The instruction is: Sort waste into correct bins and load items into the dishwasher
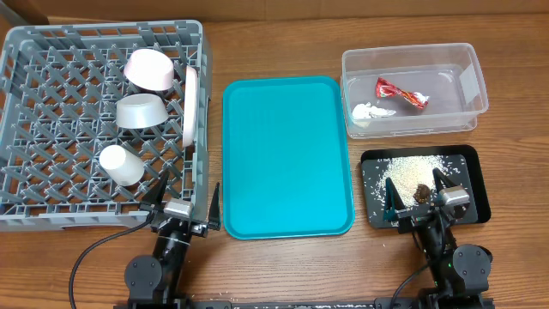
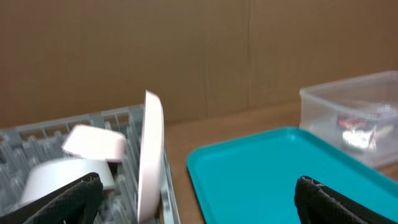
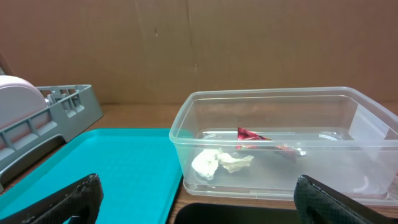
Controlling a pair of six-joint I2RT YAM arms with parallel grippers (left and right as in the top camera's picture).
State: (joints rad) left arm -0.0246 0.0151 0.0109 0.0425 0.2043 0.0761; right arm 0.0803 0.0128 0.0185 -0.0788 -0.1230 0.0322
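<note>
Rice grains (image 1: 410,165), loose and white, lie scattered over the left and far parts of the flat black rectangular tray (image 1: 473,184) at the near right of the wooden table (image 1: 283,43), and a small brown food lump (image 1: 422,190) sits among them towards the tray's near edge. The right gripper (image 1: 412,182) hangs over this tray with its jaws spread wide, one dark finger on each side of the lump, holding nothing. At the near left, the left gripper (image 1: 190,182) is likewise spread wide and empty, poised over the near right corner of the large square grey plastic dish rack (image 1: 103,30), just beside the big teal rectangular tray (image 1: 287,154) that lies bare in the middle of the table. Inside the rack, the small white cup (image 1: 120,164) lies nearest, among the pegs; beyond it rests the white bowl (image 1: 141,111), then the small pinkish-white bowl (image 1: 149,69) farther back. The round white plate (image 1: 189,105) stands on edge along the rack's right side, next to both bowls. At the far right, past the black tray, the clear rectangular plastic tub (image 1: 470,60) holds the crumpled red-and-silver wrapper (image 1: 401,93) near its middle and the small white crumpled tissue (image 1: 371,112) at its near left corner, the two close together.
</note>
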